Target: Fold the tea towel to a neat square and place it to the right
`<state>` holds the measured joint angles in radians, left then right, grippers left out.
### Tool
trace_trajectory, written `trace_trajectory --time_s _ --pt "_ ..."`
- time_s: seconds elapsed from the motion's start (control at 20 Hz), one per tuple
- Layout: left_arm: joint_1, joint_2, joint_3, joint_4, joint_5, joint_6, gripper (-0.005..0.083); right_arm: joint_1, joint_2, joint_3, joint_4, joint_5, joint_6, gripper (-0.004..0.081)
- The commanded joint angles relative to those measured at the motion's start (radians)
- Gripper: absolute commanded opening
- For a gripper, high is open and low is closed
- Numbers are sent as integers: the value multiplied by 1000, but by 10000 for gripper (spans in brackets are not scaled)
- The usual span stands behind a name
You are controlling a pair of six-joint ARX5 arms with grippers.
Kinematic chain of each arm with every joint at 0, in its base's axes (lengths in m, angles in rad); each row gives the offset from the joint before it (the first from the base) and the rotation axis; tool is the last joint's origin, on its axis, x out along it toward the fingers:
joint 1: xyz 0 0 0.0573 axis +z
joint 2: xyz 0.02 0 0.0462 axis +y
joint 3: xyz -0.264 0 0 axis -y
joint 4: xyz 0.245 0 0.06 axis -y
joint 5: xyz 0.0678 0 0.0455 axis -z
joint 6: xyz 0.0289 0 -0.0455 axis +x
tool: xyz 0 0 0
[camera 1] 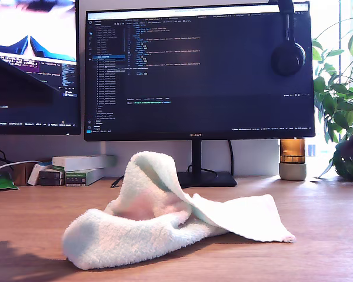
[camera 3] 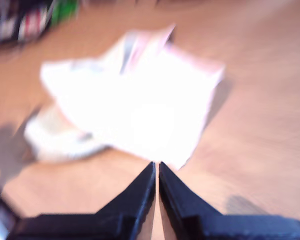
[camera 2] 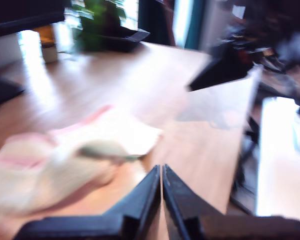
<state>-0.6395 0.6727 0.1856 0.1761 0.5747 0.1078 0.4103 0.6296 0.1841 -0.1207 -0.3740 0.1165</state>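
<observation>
Lying crumpled on the desk (camera 1: 317,229) in front of the monitor (camera 1: 200,70): towel (camera 1: 165,217), one fold peaking, a flap trailing toward the exterior view's right. Hovering clear above, first gripper (camera 2: 161,176) and second gripper (camera 3: 156,172), both pinched together and holding nothing, likely lining up a grasp.

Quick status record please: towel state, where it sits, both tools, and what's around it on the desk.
towel: the tea towel lies crumpled, not folded square; a peak stands up in the middle, one flat corner runs toward the exterior view's right
surface: wooden desk
my first tool: jaws together, empty, above the desk beside the towel
my second tool: jaws together, empty, pointing at the towel
contact: neither tool touches the towel
arms in exterior view: partly visible at the left and right edges
background: monitor, headphones, plant, boxes
image quality: both wrist views blurred
</observation>
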Motion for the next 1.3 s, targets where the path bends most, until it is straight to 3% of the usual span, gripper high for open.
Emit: trace_trajectory --time_s 0.0,0.05,0.15,0.25,0.4,0.85,1.25 --pt "-41 66 3 29 -8 28 -19 49 63 69 48 21 -92 66" --pt "-62 97 10 34 -15 28 -19 76 103 97 70 24 -132 106" --pt "-93 140 29 35 -16 28 -19 124 171 167 55 66 -397 224" --pt "-106 153 40 34 -41 32 -19 140 239 221 56 97 -655 245" --pt "-107 152 45 34 -78 32 -19 131 380 276 27 95 -852 245" --pt "-107 152 45 30 -133 31 -19 131 716 390 -27 70 -906 251" --pt "-107 152 45 23 -140 31 -19 123 834 426 -77 68 -910 266"
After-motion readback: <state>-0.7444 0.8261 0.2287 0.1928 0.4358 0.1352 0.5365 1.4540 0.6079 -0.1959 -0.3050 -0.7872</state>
